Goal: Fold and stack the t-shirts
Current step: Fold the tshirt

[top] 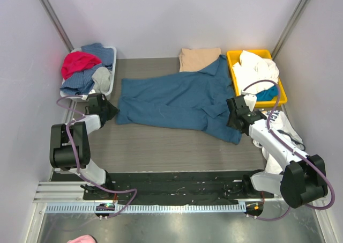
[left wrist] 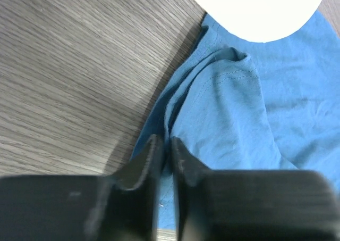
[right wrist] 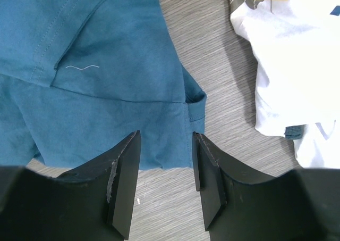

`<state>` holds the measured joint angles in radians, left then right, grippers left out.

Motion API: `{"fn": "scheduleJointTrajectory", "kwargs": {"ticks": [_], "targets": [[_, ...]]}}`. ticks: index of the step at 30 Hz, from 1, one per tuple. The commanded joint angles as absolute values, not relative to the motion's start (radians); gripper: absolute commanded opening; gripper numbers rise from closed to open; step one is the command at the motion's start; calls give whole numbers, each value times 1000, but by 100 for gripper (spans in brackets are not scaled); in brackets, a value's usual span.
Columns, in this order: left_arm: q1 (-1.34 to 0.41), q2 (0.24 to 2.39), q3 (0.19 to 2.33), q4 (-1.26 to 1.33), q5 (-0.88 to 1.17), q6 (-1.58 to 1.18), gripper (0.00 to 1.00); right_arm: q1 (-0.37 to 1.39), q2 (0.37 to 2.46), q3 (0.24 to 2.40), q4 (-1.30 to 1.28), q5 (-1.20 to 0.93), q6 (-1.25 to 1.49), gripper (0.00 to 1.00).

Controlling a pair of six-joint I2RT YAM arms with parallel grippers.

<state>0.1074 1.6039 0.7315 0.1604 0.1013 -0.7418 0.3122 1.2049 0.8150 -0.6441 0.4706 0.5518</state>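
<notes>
One large teal-blue t-shirt (top: 177,101) lies spread across the middle of the surface (top: 161,146), rumpled, with its upper part bunched toward the right. A tan-beige t-shirt (top: 198,58) sits folded at the far edge, its near side touching the teal cloth. The left gripper (left wrist: 165,142) is at the shirt's near left corner, its jaws drawn almost together with a fold of the hem pinched between them. The right gripper (right wrist: 165,140) hangs at the near right corner with its jaws apart, straddling the edge and holding nothing.

The cloth looks thin, light and limp, so it should drape and sag from any single hold and drag creases along the wood grain. Corners and stitched hems seem the best places to take it, since the doubled fabric gives the jaws something firm. The right side likely needs a pinch on that hemmed corner, clear of the white garment (right wrist: 297,65) just beside it.
</notes>
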Motion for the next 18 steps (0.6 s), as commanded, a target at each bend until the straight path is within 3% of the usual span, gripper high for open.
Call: {"fn": "scheduleJointTrajectory", "kwargs": {"ticks": [1,2,7,18], "targets": [[115,1583,765,187,121,-749,4,310,1207,818,-644,526,561,50],[117,1583,765,184,121,-749,0,308,1209,818,-649,534,568,51],[115,1568,769,146,82,-750,0,282,1213,818,-664,532,575,56],[161,1491,769,28,-57,-750,0,215,1247,782,-595,382,575,55]]}}
